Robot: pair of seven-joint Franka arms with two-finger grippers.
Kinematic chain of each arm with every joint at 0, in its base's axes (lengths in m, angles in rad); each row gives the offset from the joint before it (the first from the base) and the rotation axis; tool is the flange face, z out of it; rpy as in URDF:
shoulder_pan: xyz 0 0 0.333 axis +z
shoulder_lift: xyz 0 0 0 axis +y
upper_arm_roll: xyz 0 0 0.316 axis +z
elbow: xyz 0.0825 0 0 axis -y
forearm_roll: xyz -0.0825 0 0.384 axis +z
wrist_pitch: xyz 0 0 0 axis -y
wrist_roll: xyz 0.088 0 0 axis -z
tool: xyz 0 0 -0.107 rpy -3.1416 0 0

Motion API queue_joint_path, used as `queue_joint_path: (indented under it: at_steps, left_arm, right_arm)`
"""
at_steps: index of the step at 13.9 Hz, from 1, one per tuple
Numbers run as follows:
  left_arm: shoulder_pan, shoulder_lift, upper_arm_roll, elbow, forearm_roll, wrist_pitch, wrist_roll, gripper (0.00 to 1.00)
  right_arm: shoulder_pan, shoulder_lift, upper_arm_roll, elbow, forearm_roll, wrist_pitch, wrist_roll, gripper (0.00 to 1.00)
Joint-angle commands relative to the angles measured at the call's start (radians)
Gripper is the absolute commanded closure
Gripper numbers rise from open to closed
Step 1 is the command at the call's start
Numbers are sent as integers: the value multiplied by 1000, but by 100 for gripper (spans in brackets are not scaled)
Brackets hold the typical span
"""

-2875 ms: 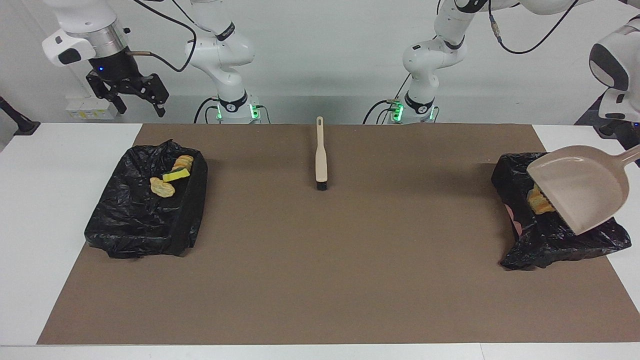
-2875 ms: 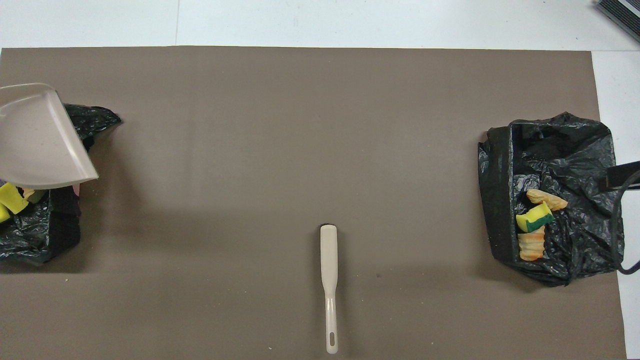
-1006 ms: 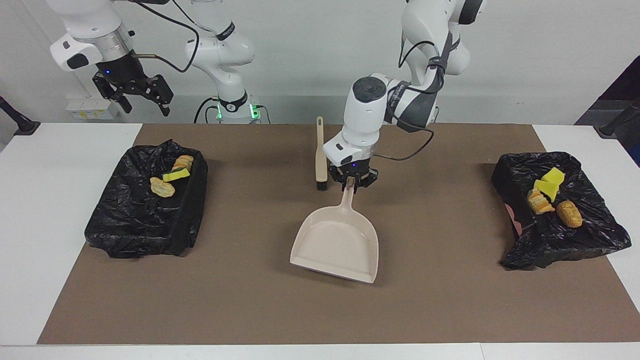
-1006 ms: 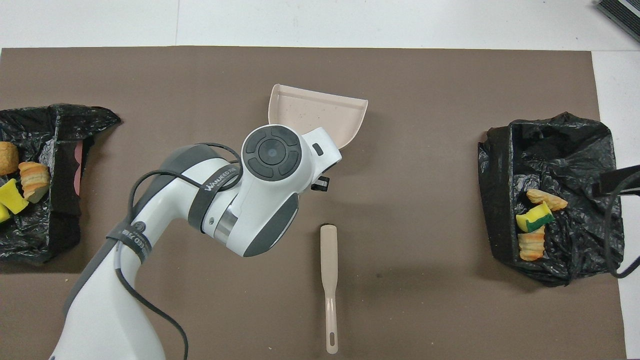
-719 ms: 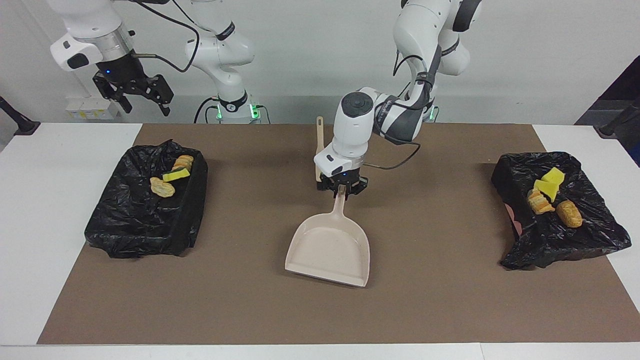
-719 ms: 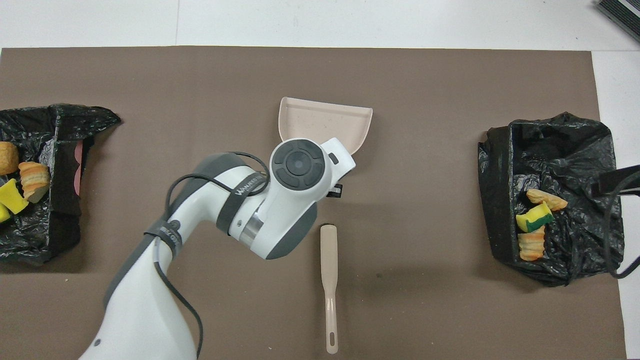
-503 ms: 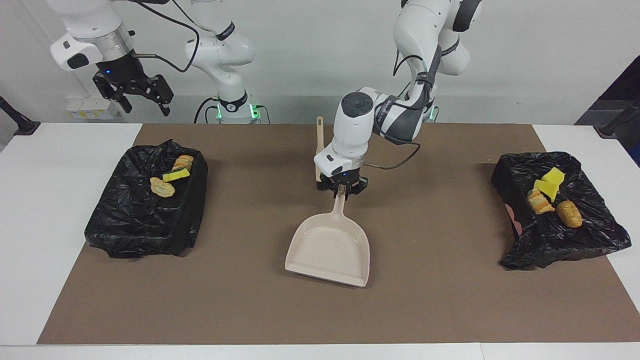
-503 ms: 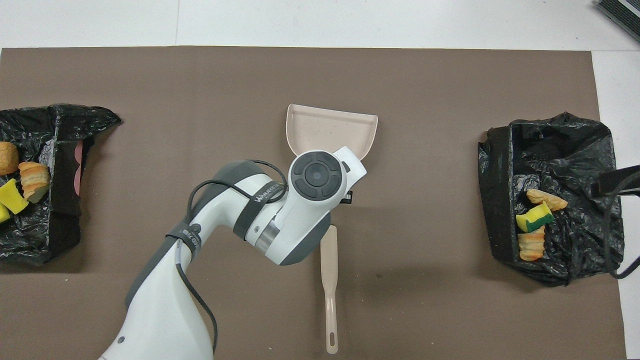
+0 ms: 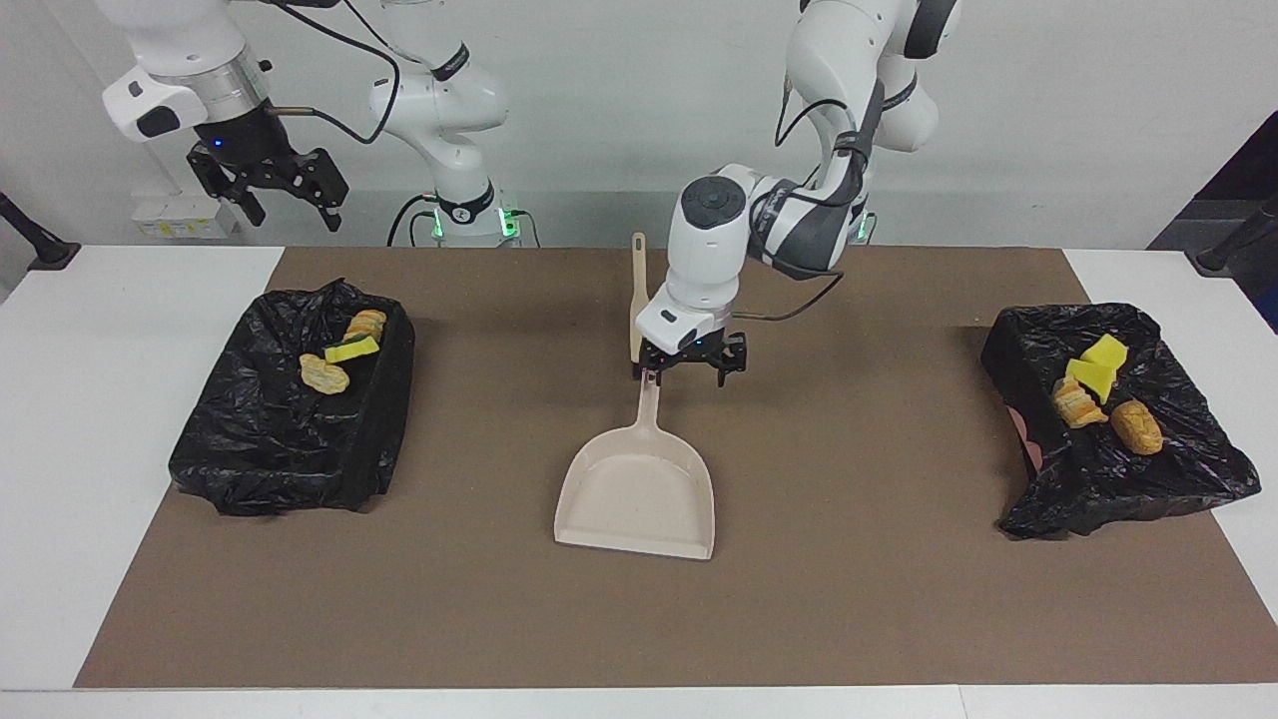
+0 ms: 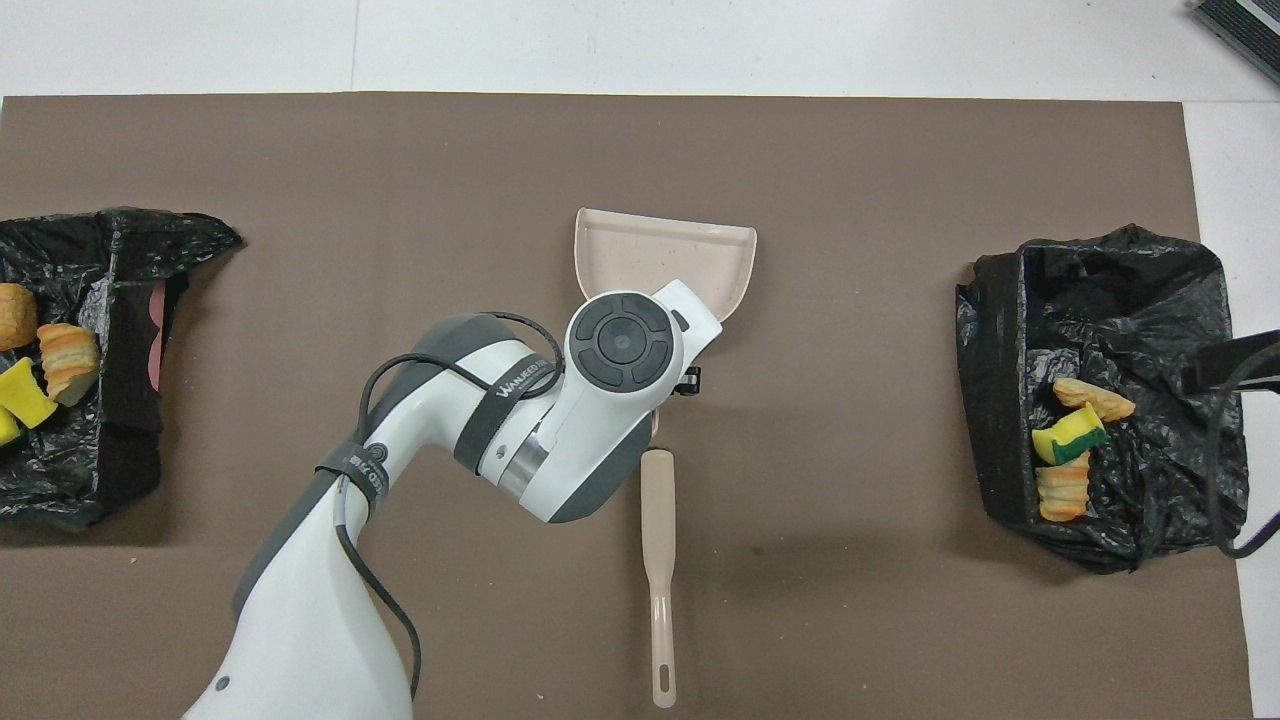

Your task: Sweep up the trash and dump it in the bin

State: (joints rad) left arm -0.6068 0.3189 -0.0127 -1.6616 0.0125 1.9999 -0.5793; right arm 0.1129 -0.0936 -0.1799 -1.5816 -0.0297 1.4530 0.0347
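Note:
The beige dustpan (image 9: 639,489) lies flat on the brown mat at mid-table, its handle pointing toward the robots; it also shows in the overhead view (image 10: 650,255). My left gripper (image 9: 694,371) is open just above the handle's end, with one finger beside it, gripping nothing. The trash lies in two black bag-lined bins: sponge and nuggets (image 9: 339,364) (image 10: 1070,435) in the bin (image 9: 290,439) at the right arm's end, and more trash (image 9: 1098,394) (image 10: 45,365) in the bin (image 9: 1128,474) at the left arm's end. My right gripper (image 9: 270,195) waits open, raised near its bin.
A beige brush (image 10: 658,560) lies on the mat nearer to the robots than the dustpan, its bristle end partly covered by my left hand. The brown mat (image 9: 879,599) covers most of the white table.
My left arm carried the dustpan from over the bin at its end to mid-table, set it down on the mat, then opened its fingers and let go of the handle. The right arm stayed still.

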Motion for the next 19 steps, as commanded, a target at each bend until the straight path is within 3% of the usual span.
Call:
queue_joint_path:
  at_steps: [1, 11, 15, 19]
  left_arm:
    - [90, -50, -6, -6, -9, -46, 25, 0]
    - [498, -167, -1, 29, -63, -167, 560, 0]
    - [533, -267, 19, 17, -68, -311, 607, 0]
    - [530, -301, 37, 45, -49, -424, 615, 0]
  right_arm:
    - [-2, -23, 5, -25, -4, 4, -13, 0]
    - [-4, -23, 5, -28, -7, 18, -15, 0]
    - [-2, -23, 4, -28, -7, 17, -16, 0]
    - [-2, -23, 4, -29, -7, 15, -15, 0]
